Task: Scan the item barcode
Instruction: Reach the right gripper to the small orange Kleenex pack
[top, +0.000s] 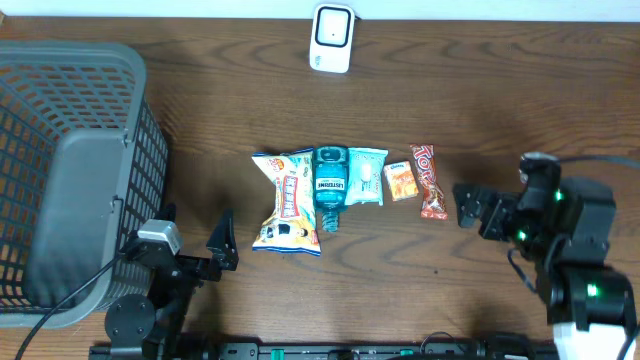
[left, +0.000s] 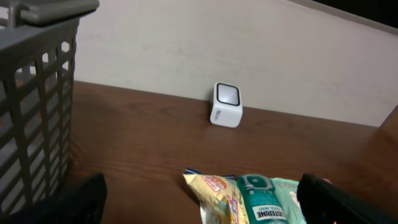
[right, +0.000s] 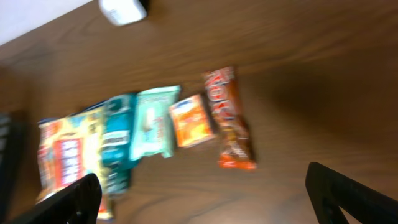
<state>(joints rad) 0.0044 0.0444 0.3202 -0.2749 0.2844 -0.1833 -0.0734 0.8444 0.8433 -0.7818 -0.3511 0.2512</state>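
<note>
Items (top: 330, 185): lay in a row mid-table, snack bag (top: 285, 203) to chocolate bar (top: 429, 180). Scanner (top: 331, 38): stood at the far edge, well apart. Left gripper (top: 195, 234), right gripper (top: 478, 212): gaped wide, held nothing.

Left arm (top: 180, 265): matte black links, silver-grey block on top, beside the grey slatted plastic basket (top: 100, 60)
Left cable (top: 75, 282): black, by the basket's wall
Right arm (top: 570, 225): black boxy housings, small green lights, well apart from the basket
Right cable (top: 600, 157): thin, black
Right fingers (right: 348, 193): black, blunt-edged
</note>
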